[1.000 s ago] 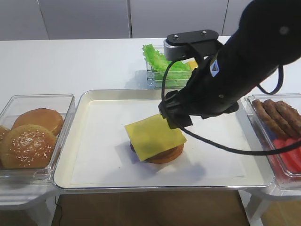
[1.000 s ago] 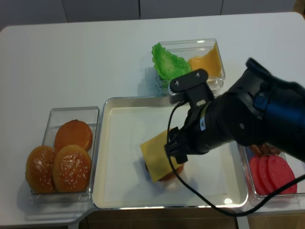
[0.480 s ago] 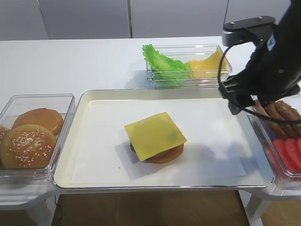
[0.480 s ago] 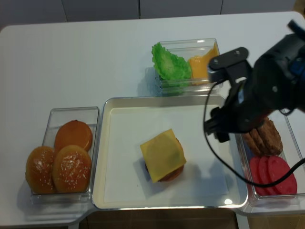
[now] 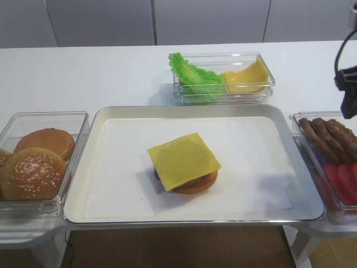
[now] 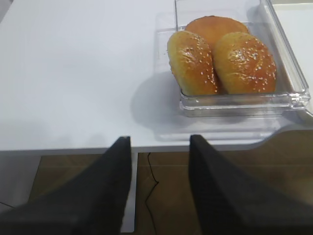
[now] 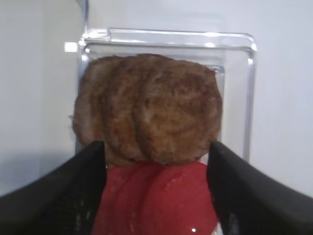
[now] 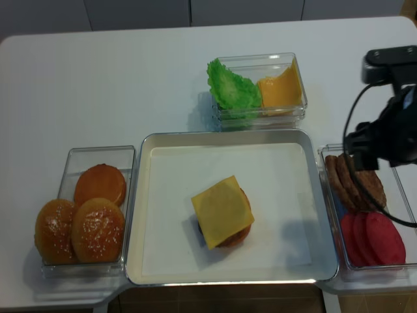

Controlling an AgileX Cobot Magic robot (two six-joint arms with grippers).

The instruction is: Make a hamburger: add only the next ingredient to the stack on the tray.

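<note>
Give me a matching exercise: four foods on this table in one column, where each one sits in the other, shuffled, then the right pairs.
Things:
1. cheese slice
2. lettuce leaf
3. sesame buns
4. tomato slices

Places:
A. clear box left of the tray
B. clear box behind the tray
C. on the patty in the tray
D. clear box right of the tray, in front of the spare patties

Pairs: 1-C, 2-B, 3-A, 4-D

Bun tops [image 5: 36, 162] in clear container, lettuce [image 5: 192, 72], spare patties [image 8: 355, 182], tomato slices [image 8: 374, 238]
</note>
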